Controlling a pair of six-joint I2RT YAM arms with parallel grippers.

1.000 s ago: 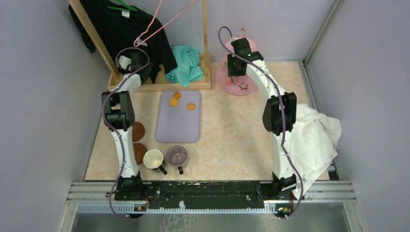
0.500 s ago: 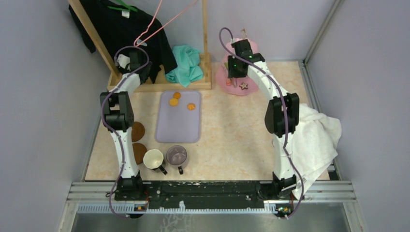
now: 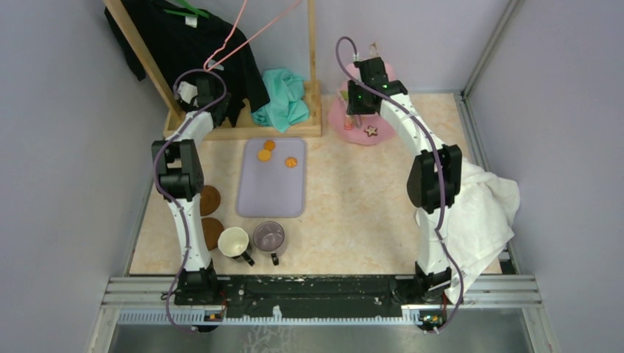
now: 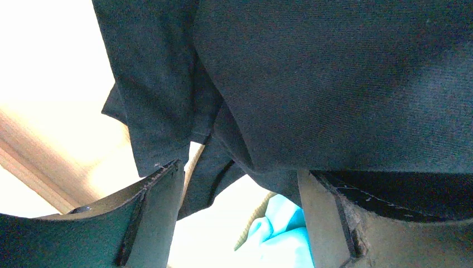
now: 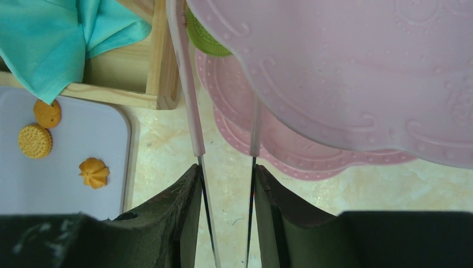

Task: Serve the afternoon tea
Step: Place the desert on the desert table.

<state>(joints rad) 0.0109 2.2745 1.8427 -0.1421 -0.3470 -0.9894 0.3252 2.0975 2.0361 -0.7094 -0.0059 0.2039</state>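
Note:
The pink three-tier stand (image 3: 340, 116) stands at the back of the table with a star cookie (image 3: 371, 131) on its lowest plate. My right gripper (image 3: 358, 109) hangs over it, shut on pink-armed metal tongs (image 5: 195, 128). The tongs' arms reach along the stand's wide tier (image 5: 362, 72), past a green sweet (image 5: 207, 40) half hidden under it. Three orange sweets (image 3: 264, 155) lie on the grey mat (image 3: 271, 191). A cream mug (image 3: 233, 240), a purple see-through mug (image 3: 268, 236) and two brown coasters (image 3: 210, 198) sit at the near left. My left gripper (image 4: 240, 184) is open beneath a black garment (image 4: 334, 84).
A wooden rack (image 3: 243, 131) at the back left carries the black garment, with a teal cloth (image 3: 283, 99) on its base. A white towel (image 3: 478, 213) lies crumpled at the right, against the right arm. Grey walls close in the table on three sides.
My right arm has raised the tongs a little over the stand. The left arm has not moved.

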